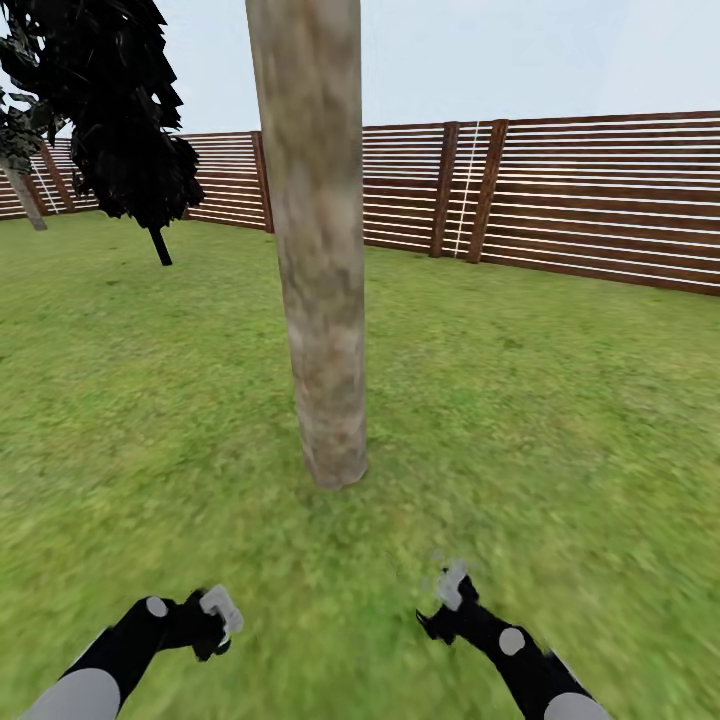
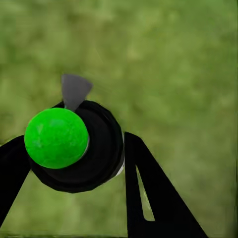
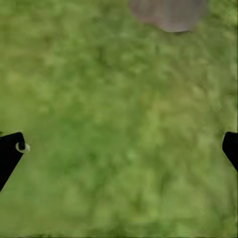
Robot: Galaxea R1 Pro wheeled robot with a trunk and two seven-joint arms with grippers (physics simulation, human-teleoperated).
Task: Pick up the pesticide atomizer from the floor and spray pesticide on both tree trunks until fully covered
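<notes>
A thick, pale grey-brown mottled tree trunk [image 1: 320, 250] rises from the lawn straight ahead of me, and its base [image 3: 168, 12] shows in the right wrist view. My left gripper [image 1: 213, 625] hangs low at the left, short of the trunk. It is shut on the pesticide atomizer [image 2: 74, 148], a black round body with a bright green cap and a grey trigger, held between the black fingers [image 2: 153, 198]. My right gripper [image 1: 446, 600] is open over bare grass, with its fingertips [image 3: 10, 153] far apart and nothing between them.
A brown horizontal-slat fence [image 1: 560, 200] rings the green lawn [image 1: 540, 420]. A black cone-shaped cypress [image 1: 130, 110] stands at the back left. Another pale slanted trunk [image 1: 24, 200] shows at the far left by the fence. Open grass lies on both sides of the near trunk.
</notes>
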